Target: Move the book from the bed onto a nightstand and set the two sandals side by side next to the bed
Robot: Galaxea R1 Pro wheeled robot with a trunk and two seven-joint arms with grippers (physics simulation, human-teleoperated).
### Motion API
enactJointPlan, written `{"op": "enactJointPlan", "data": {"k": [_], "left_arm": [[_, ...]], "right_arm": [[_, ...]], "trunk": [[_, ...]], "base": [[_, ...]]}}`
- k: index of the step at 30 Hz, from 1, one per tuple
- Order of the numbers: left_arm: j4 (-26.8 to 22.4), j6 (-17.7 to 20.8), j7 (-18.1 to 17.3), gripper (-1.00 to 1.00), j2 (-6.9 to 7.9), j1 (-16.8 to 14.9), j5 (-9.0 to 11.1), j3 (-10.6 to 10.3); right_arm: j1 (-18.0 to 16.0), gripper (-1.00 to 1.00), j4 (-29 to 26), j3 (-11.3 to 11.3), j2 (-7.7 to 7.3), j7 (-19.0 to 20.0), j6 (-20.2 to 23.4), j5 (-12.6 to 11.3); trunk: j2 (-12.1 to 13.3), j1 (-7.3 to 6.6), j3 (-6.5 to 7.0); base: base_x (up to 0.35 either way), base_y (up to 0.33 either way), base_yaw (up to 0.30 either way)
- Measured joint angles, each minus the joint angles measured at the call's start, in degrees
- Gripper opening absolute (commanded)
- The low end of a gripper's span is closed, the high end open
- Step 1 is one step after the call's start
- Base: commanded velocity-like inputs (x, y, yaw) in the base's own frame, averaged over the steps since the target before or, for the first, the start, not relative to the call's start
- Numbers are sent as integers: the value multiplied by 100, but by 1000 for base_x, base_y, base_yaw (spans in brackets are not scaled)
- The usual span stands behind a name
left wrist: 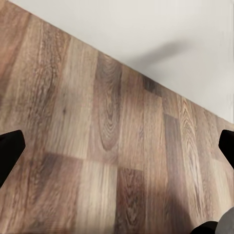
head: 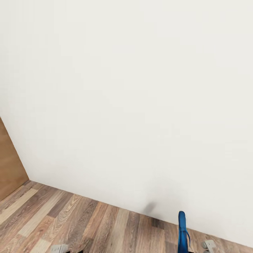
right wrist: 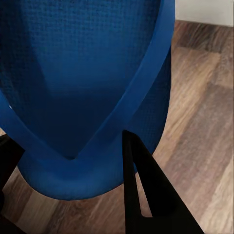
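Observation:
One bright blue sandal (head: 181, 232) stands on edge at the bottom right of the head view, held above the wood-plank floor (head: 105, 225). In the right wrist view the sandal (right wrist: 87, 73) is very close, its thin strap curving over the sole. My right gripper (right wrist: 68, 161) is shut on it, with one black finger (right wrist: 144, 195) in front of the sole and the other at the frame's edge. My left gripper (left wrist: 117, 146) hangs open over bare floor, and its dark fingertips (left wrist: 9, 148) stand far apart. The book, bed, nightstand and second sandal are out of view.
A plain white wall (head: 133, 98) rises close ahead and meets the floor along a slanted line. A brown wooden panel (head: 8, 165) stands at the left edge. Grey arm parts (head: 209, 245) show at the bottom of the head view.

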Motion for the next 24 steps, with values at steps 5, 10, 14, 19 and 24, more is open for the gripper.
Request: {"op": "enactJointPlan", "data": {"k": [5, 10, 14, 19, 24], "left_arm": [[1, 0, 0, 100, 0, 0, 0, 0], [2, 0, 0, 100, 0, 0, 0, 0], [3, 0, 0, 100, 0, 0, 0, 0], [2, 0, -1, 100, 0, 0, 0, 0], [3, 0, 0, 100, 0, 0, 0, 0]], "right_arm": [[0, -100, 0, 0, 0, -1, -1, 1], [0, -100, 0, 1, 0, -2, -1, 2], [0, -100, 0, 1, 0, -2, -1, 2], [0, -100, 0, 1, 0, -2, -1, 3], [0, -100, 0, 1, 0, -2, -1, 3]], "trunk": [[0, 0, 0], [0, 0, 0], [0, 0, 0], [0, 0, 0], [0, 0, 0]], "base": [[0, 0, 288], [0, 0, 288], [0, 0, 288], [0, 0, 288], [0, 0, 288]]}}
